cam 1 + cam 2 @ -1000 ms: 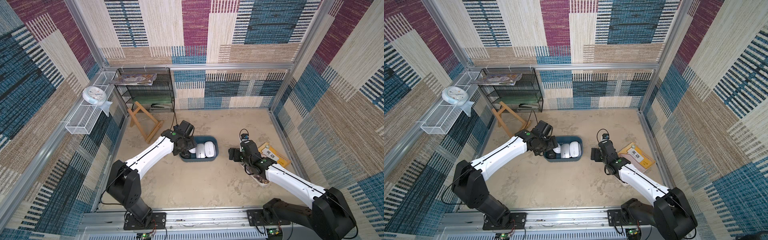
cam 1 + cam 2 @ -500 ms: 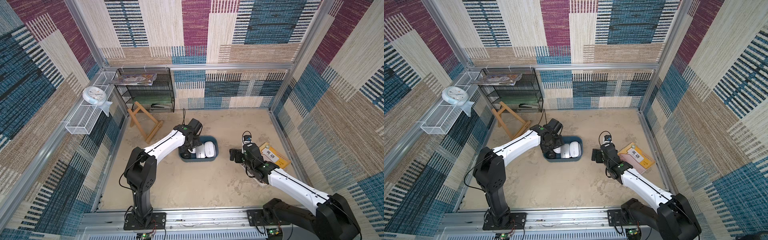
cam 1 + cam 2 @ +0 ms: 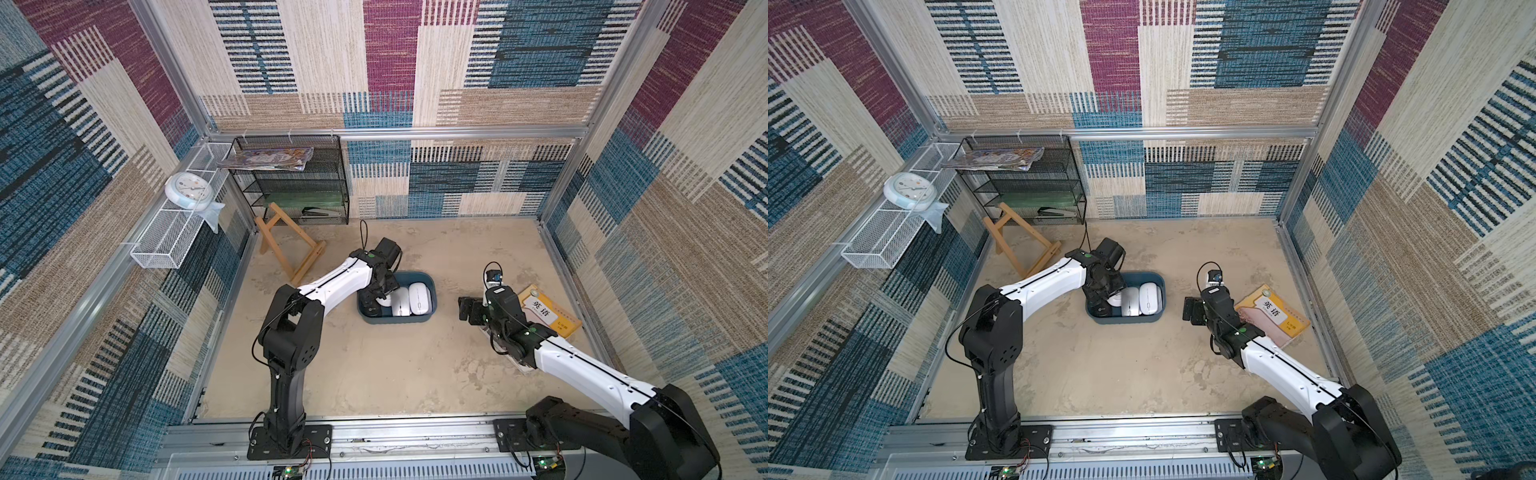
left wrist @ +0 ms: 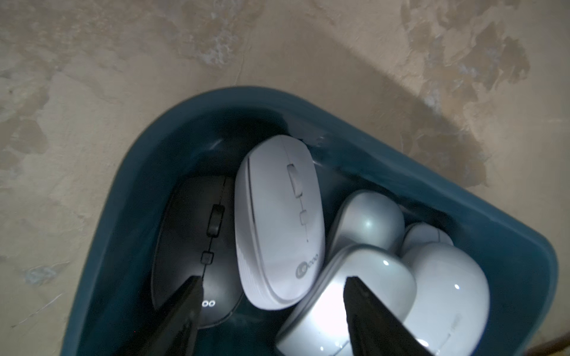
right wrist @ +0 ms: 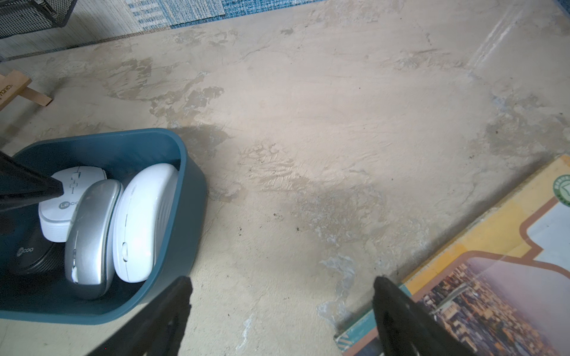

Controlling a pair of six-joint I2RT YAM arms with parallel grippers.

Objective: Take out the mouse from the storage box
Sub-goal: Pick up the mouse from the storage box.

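White mouse (image 4: 277, 222) btw black mouse (image 4: 197, 246), silver mouse (image 4: 379, 277)

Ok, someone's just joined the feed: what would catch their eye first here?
The teal box mid-floor, crammed with mice, several pale and one black. The left gripper is down in it, jaws open either side of the white mouse with the logo. The right gripper hangs open over the floor between box and a yellow book.

The storage box (image 5: 185, 222) is matt plastic, the silver mouse (image 5: 92, 234) glossy.
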